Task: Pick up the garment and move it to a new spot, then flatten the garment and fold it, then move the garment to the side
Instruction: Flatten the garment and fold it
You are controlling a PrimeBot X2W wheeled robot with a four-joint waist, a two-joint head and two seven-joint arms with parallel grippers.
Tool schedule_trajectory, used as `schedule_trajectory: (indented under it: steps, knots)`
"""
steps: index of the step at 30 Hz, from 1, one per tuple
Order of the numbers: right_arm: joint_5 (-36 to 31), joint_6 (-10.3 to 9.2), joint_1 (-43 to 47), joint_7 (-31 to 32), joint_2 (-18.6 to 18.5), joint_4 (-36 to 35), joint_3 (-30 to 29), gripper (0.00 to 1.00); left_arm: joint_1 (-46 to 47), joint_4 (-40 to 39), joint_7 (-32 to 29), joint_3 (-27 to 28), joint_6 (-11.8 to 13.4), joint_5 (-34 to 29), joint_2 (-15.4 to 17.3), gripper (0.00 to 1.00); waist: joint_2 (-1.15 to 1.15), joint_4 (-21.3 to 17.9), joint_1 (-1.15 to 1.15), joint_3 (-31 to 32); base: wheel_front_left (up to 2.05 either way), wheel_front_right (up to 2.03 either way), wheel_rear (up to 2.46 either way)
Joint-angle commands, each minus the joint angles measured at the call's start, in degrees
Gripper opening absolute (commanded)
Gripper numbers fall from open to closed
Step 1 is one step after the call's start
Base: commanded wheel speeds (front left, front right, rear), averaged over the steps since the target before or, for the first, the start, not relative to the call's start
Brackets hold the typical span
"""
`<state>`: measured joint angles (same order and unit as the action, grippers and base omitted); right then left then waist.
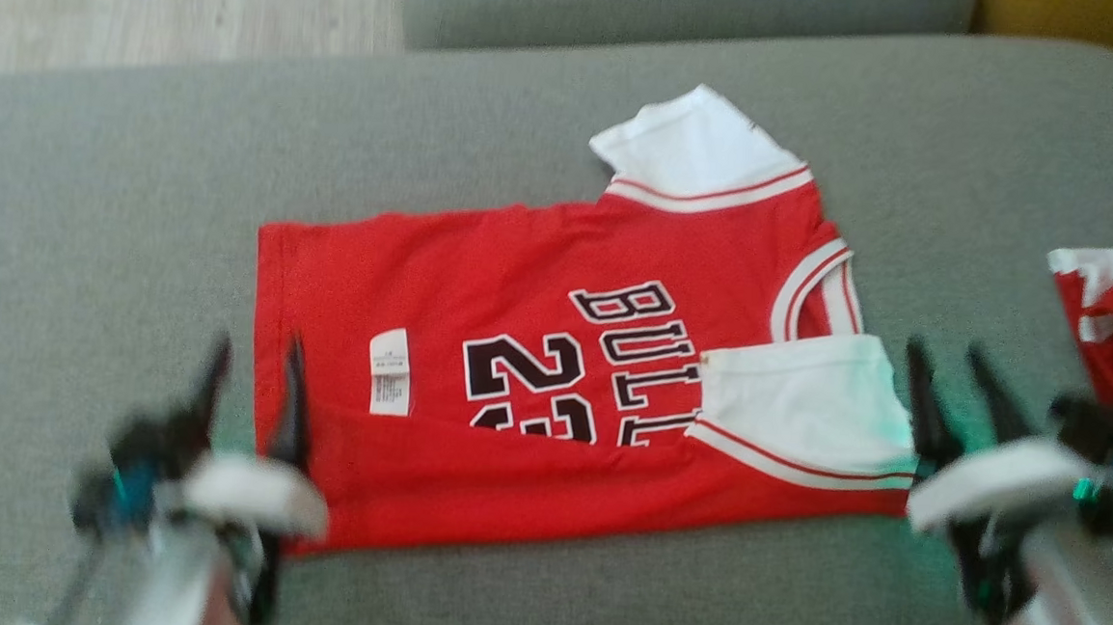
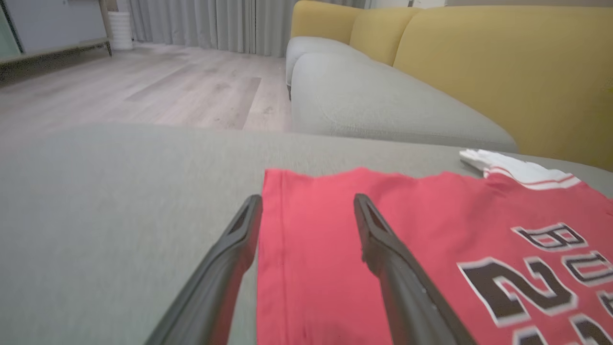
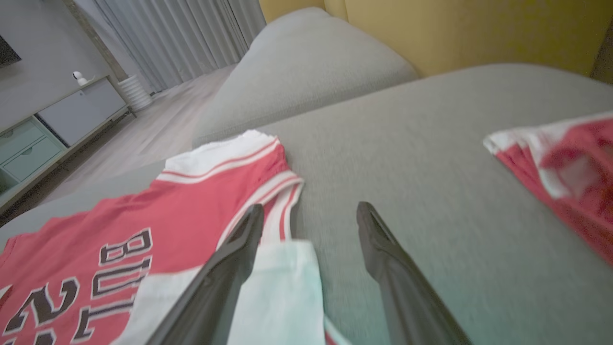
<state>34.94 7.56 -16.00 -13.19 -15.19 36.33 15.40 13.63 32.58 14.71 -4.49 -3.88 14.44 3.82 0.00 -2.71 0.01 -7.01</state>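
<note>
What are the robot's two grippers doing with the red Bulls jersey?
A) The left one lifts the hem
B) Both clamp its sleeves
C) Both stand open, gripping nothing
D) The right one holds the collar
C: the left gripper and right gripper have their fingers spread, and the red Bulls jersey lies on the grey sofa cushion.

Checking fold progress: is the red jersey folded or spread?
Partly folded: the jersey has its near side turned over its lettering; far sleeve spread out.

Mid-frame, the red garment (image 1: 520,281) carries black letters "BULL" and a "2" beside a half-hidden digit. The print on its white tag (image 1: 390,372) is unreadable.
</note>
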Motion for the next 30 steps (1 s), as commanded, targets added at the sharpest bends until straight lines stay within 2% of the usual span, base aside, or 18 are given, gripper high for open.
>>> schedule_trajectory:
  steps: [1,5,9,15,20,21,23,30]
  knots:
    - [-0.75,-0.08,-2.73,-0.82,-1.36,-1.82,0.64,1.0,4.94,-0.6,0.23,1.58,-0.38,-0.43,2.28,1.0,0.0,0.66,-0.01,-2.37,0.0,0.0,0.0]
    - [-2.59,-0.08,-8.78,0.47,-1.38,-2.46,1.71,1.0,16.68,5.89,-6.07,-1.01,-2.59,-0.83,6.42,1.0,0.0,0.56,-0.01,-6.2,0.0,0.0,0.0]
    - [-3.41,-0.08,-13.83,1.55,-0.57,-2.08,3.76,1.0,25.39,11.07,-11.98,-3.81,-3.47,0.87,9.82,1.0,0.0,-0.11,-0.01,-9.73,0.0,0.0,0.0]
    - [-3.64,-0.08,-19.1,1.07,-0.27,-0.82,6.26,1.0,31.14,14.66,-16.06,-7.97,-3.58,6.17,10.67,1.0,0.0,-0.48,-0.01,-13.86,0.0,0.0,0.0]
    - [-3.32,-0.08,-22.52,0.51,-0.66,0.62,7.86,1.0,32.84,16.76,-15.02,-10.72,-3.59,7.97,11.46,1.0,0.0,0.07,-0.01,-16.13,0.0,0.0,0.0]
    - [-3.21,-0.08,-23.26,0.48,-0.8,0.99,8.08,1.0,33.12,17.13,-14.64,-11.21,-3.59,7.99,11.41,0.97,0.0,0.29,-0.01,-16.38,0.0,0.0,0.0]
    - [-3.11,-0.08,-24.92,0.48,-1.3,1.85,8.51,1.0,33.66,17.94,-13.87,-12.1,-3.59,7.96,11.09,0.01,0.0,0.92,-0.01,-16.7,0.0,0.0,0.0]
    - [-3.16,-0.08,-31.17,3.23,-2.92,5.97,9.16,1.0,35.53,19.41,-12.52,-15.29,-3.6,7.21,10.31,0.0,0.0,3.97,-0.01,-16.87,0.0,0.0,0.0]
